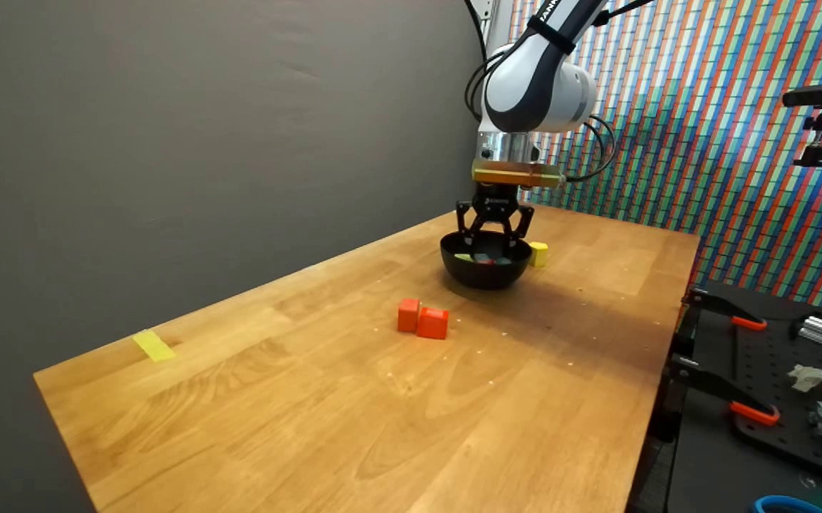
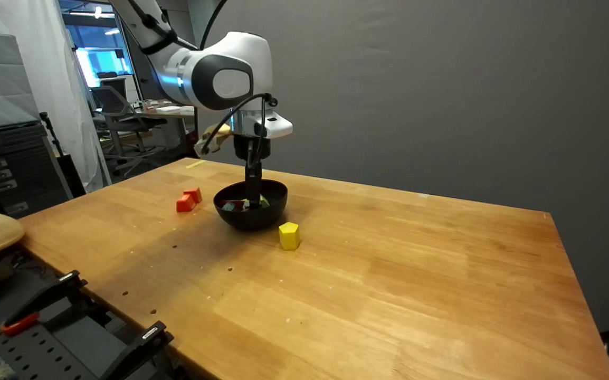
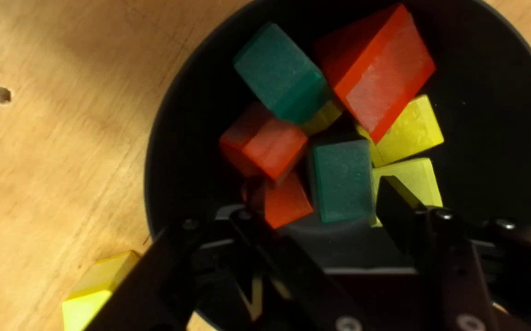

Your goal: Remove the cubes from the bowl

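Within the bowl's rim [image 3: 155,151], the gripper [image 3: 320,193] stands spread.

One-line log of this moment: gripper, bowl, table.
gripper: open, in bowl | bowl: blocks inside, red, green, yellow | table: two red blocks, one yellow block | grasp: none seen

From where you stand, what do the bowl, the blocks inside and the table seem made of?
Bowl: probably matte plastic, perhaps coated metal; smooth, evenly black.
Blocks: likely painted wood, possibly plastic; solid colours, crisp edges, satin faces.
Table: almost certainly wood, probably sealed; grain shows beneath a soft sheen.
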Tool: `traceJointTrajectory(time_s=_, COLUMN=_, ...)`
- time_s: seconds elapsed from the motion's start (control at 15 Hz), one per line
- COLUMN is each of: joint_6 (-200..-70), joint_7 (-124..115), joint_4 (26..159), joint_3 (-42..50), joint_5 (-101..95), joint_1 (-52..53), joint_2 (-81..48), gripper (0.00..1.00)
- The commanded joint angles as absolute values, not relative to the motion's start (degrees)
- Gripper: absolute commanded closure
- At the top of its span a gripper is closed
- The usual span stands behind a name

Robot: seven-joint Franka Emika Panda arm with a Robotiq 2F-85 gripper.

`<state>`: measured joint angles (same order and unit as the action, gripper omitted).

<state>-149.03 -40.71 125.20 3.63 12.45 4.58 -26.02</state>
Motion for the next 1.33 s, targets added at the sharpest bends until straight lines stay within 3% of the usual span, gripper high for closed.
traceJointTrajectory(time_s=0.0, joint_6=-150.87, joint_7=-43.97, joint_4=123.26, joint_3=5.31, joint_5=10.25, joint_1=7.04, joint_2=-27.85, gripper=0.42)
traceJointTrajectory(time_s=0.53, joint_6=-152.12, joint_7=-48.74, joint_4=121.92, joint_3=7.64, joint_5=5.03, joint_1=10.09, joint_2=-29.44, gripper=0.43)
traceJointTrajectory(time_s=0.6, joint_6=-152.05, joint_7=-49.17, joint_4=121.72, joint_3=7.80, joint_5=4.43, joint_1=10.34, joint_2=-29.67, gripper=0.60)
traceJointTrajectory(time_s=0.67, joint_6=-152.14, joint_7=-49.58, joint_4=121.48, joint_3=8.03, joint_5=3.75, joint_1=10.68, joint_2=-29.87, gripper=0.69)
traceJointTrajectory(time_s=0.73, joint_6=-152.11, joint_7=-49.97, joint_4=121.25, joint_3=8.14, joint_5=3.07, joint_1=10.95, joint_2=-30.02, gripper=0.69)
traceJointTrajectory(time_s=0.93, joint_6=-151.89, joint_7=-50.44, joint_4=120.49, joint_3=7.78, joint_5=2.47, joint_1=11.03, joint_2=-30.07, gripper=0.90)
traceJointTrajectory(time_s=1.27, joint_6=-151.35, joint_7=-49.40, joint_4=122.27, joint_3=6.94, joint_5=4.44, joint_1=9.02, joint_2=-26.53, gripper=0.91)
